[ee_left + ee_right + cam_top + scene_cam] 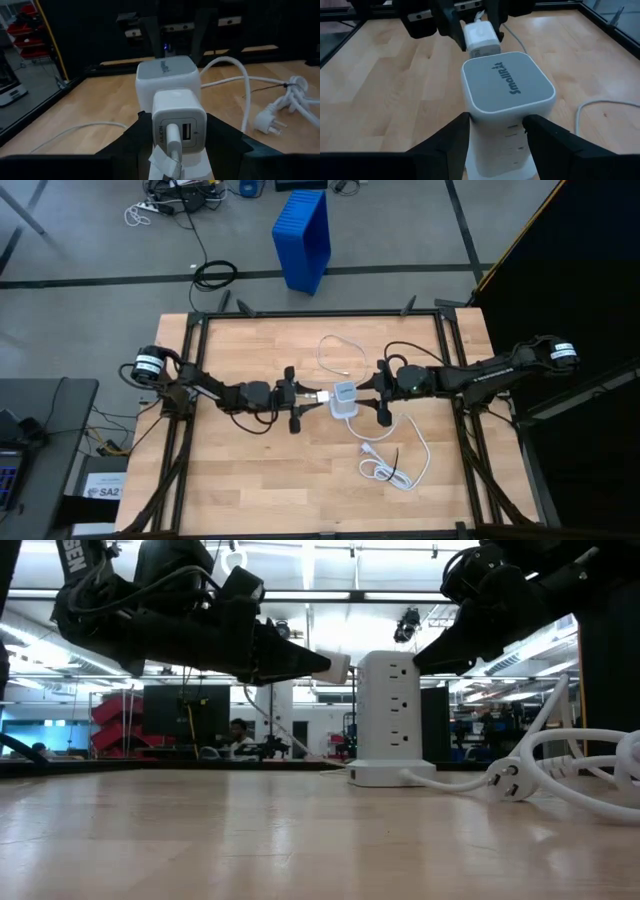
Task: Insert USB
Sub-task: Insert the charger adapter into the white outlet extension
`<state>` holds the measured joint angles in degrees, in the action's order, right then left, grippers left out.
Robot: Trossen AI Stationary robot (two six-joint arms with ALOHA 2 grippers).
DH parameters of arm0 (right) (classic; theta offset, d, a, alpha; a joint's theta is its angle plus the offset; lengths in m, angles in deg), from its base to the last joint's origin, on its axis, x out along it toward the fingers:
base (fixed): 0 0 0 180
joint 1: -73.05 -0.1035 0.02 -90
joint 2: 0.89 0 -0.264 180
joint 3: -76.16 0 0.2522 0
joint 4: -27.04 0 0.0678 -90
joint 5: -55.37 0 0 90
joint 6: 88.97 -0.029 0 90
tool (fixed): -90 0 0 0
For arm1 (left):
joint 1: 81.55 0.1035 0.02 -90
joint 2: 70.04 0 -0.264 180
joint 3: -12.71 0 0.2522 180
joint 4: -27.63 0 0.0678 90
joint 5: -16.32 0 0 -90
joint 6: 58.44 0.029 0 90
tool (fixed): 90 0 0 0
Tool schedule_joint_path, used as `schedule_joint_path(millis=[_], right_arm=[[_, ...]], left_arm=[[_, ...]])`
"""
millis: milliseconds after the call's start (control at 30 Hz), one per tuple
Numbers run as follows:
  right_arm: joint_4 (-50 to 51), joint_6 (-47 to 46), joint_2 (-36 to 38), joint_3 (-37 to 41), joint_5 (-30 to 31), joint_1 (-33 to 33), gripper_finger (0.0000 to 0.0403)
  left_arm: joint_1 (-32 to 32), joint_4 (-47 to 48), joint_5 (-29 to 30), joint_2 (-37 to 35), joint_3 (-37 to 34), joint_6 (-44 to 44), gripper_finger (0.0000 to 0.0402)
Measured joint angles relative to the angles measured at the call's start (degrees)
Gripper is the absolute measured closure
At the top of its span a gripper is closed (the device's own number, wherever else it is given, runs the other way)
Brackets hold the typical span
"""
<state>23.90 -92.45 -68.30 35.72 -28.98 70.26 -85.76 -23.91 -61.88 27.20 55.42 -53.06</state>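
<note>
A charger block (pixel 178 125) is clamped between the left gripper (pixel 175 145) fingers, the USB (pixel 173 141) plugged into it. The tower (pixel 509 87) has the right gripper (pixel 495 132) fingers at its right face, spread apart.

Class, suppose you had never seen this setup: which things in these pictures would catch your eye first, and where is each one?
At the table's centre stands a white power tower, with the right gripper open at its right face. The left gripper holds a white charger block right beside the tower's top, with a thin white USB cable already plugged into it. A thick white cord lies looped on the wood nearby.
</note>
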Motion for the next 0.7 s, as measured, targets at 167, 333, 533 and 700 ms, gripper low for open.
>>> schedule_joint_path(millis=[167, 333, 533, 700], right_arm=[[0.0, -0.2, 0.0, 0.0, -1.0, 0.0, 0.0213], [-0.2, -1.4, 0.0, 0.0, -1.3, 0.0, 0.02], [-0.2, -1.5, 0.0, 0.0, -1.2, 0.0, 0.0204], [-0.2, -1.5, 0.0, 0.0, -1.1, 0.0, 0.0208]], left_arm=[[0.1, -1.3, -1.5, 0.0, 0.0, -0.2, 0.0275], [0.1, -1.5, -2.2, 1.1, 0.0, -1.2, 0.0275], [0.1, -2.7, -2.1, 3.0, 0.0, -2.6, 0.0275], [0.0, -2.9, -0.2, 3.2, 0.0, -2.6, 0.0275]])
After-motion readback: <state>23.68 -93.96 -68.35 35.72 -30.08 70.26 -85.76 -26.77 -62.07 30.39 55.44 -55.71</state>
